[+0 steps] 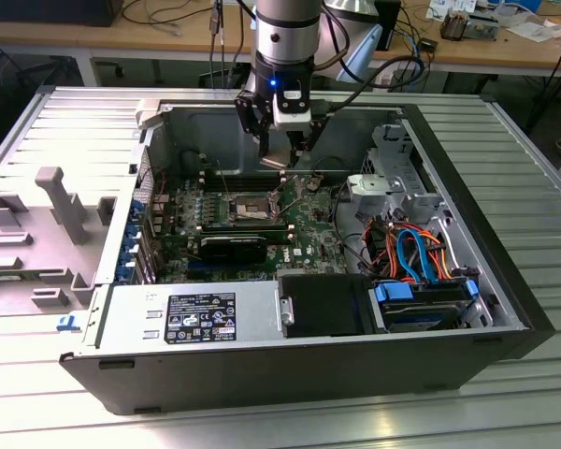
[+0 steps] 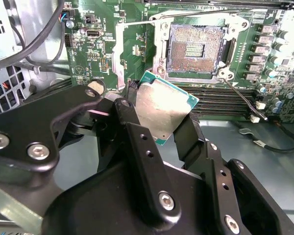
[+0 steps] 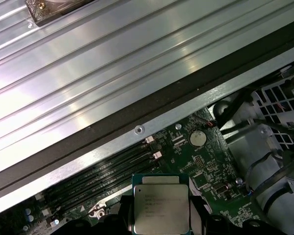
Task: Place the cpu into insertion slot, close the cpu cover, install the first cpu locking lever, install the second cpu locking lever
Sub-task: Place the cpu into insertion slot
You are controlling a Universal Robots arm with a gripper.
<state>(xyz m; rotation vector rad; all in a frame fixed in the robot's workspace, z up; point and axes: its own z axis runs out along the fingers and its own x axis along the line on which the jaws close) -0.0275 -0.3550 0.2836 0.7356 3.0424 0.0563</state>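
One gripper pinches the cpu near the open slot; it should match the corners and lower flat.

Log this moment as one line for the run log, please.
tool: shut on cpu | cpu: held off the board, not seated | insertion slot: uncovered, empty

- Open computer case lies flat on ribbed grey metal worktop.
- Power supply with label, along case's near wall.
- Black box just beside it, toward the exterior view's right.
- Blue and orange cables bundled near blue-tabbed drive bay.
- Grey plastic fixture on worktop, at the exterior view's left.
- Long black memory slots, parallel rows.
- Round coin cell.
- Wooden desk behind.
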